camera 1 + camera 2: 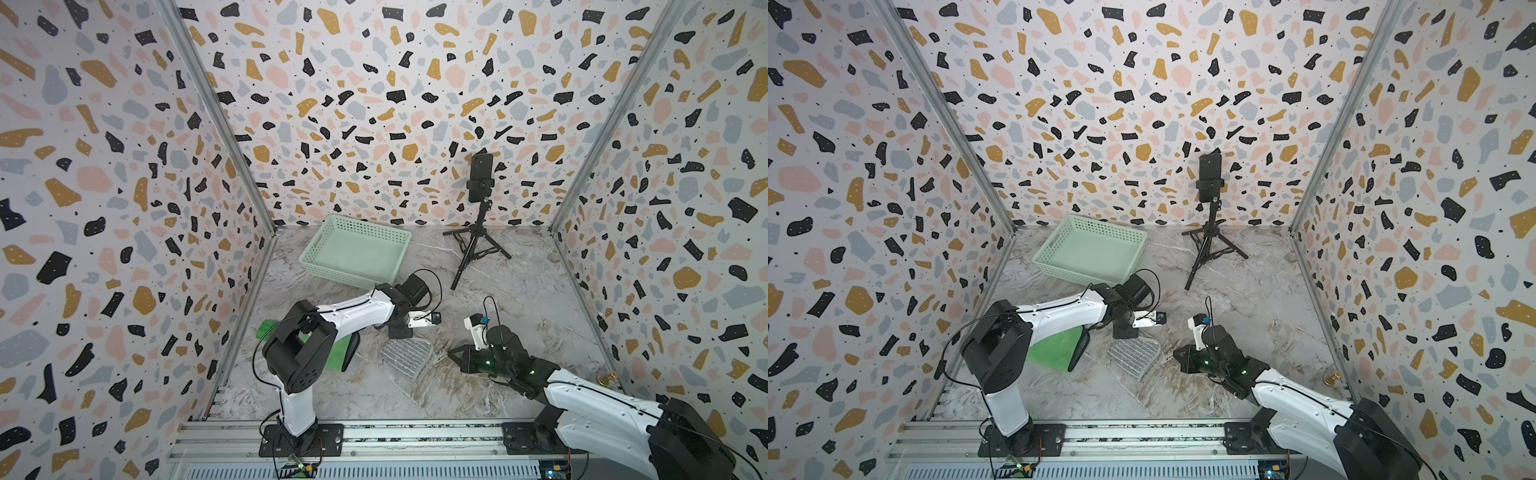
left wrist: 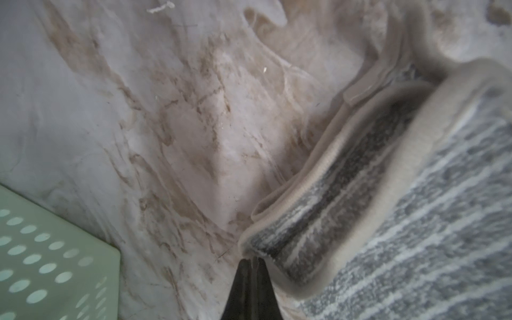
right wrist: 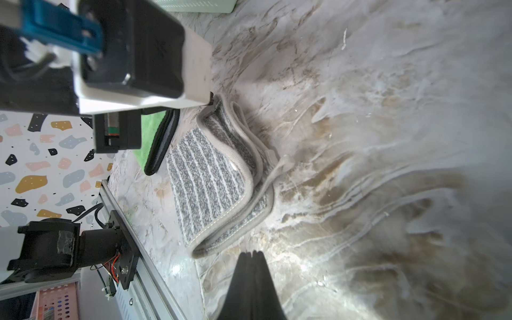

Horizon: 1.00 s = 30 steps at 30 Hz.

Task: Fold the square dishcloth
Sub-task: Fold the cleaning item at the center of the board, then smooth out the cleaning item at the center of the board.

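Left gripper (image 2: pixel 251 261) fingers together at dishcloth (image 3: pixel 210 191) hem. Right gripper (image 3: pixel 251 253) closed, empty, beside dishcloth. Fold appears made but loose; flattening left.

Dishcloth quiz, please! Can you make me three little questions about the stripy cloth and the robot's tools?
1. True or false: the dishcloth lies inside the green basket.
2. The right tool is: A open, B shut on the dishcloth, C shut and empty.
3. Fill in: the dishcloth's stripes are white and ____.
Key: 1 false, it lies on the marble table; 2 C; 3 grey.
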Each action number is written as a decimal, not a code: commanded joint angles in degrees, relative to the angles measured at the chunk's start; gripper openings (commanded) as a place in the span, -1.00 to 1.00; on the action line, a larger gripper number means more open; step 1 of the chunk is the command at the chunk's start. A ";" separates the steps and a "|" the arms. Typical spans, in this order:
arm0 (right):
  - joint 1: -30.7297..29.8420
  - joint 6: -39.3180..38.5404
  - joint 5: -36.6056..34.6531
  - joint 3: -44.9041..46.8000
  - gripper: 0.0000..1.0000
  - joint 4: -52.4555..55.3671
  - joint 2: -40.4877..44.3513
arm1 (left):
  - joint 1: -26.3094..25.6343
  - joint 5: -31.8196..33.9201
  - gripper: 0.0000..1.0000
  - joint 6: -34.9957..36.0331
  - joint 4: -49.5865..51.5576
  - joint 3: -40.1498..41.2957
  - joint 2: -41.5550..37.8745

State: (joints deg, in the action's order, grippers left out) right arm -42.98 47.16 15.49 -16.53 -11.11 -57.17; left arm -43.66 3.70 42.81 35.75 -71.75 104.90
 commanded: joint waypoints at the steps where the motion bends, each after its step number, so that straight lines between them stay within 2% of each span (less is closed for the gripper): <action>1: -1.14 3.11 0.02 -1.31 -1.00 -8.81 -3.60 | 1.22 1.19 -0.88 -4.83 -4.84 -3.14 -0.94; 4: -1.64 4.40 1.00 -2.90 -1.00 -15.11 -9.61 | 2.63 1.76 -0.80 -7.67 -8.32 -2.90 -2.13; 6: -1.99 5.46 1.79 -3.90 -1.00 -20.05 -14.08 | 3.44 1.31 -0.61 -9.07 -9.12 -2.72 -2.66; 9: -2.45 6.42 2.73 -6.18 -1.00 -26.11 -22.57 | 4.81 -1.94 -0.44 -9.58 -7.63 -2.05 -4.55; 13: -2.46 6.93 2.86 -9.29 -1.00 -30.94 -32.70 | 6.12 -6.34 -0.34 -7.58 -5.00 1.59 -9.23; 16: -2.46 7.32 1.71 -9.66 -1.00 -33.45 -36.16 | 6.13 -8.89 -0.30 -5.06 -2.58 5.54 -12.82; 18: -2.46 7.17 0.49 -9.56 -1.00 -32.44 -36.83 | 6.13 -10.07 -0.29 -4.54 -2.06 7.28 -14.07; 20: -2.46 6.70 -1.04 -9.18 -1.00 -30.10 -35.96 | 6.13 -8.55 -0.28 -4.41 -4.49 8.37 -14.05; 25: -2.54 5.42 -4.60 -7.47 -1.00 -22.16 -29.77 | 6.83 2.80 -0.20 -7.25 -16.58 9.20 -12.43; 30: -2.59 3.60 -5.12 -7.49 -1.00 -16.90 -26.90 | 8.03 -1.61 -0.02 -11.03 -20.50 9.46 -14.99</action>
State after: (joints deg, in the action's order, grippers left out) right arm -45.30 52.58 11.90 -24.25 -33.06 -85.82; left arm -36.23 3.31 34.52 20.91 -62.83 92.18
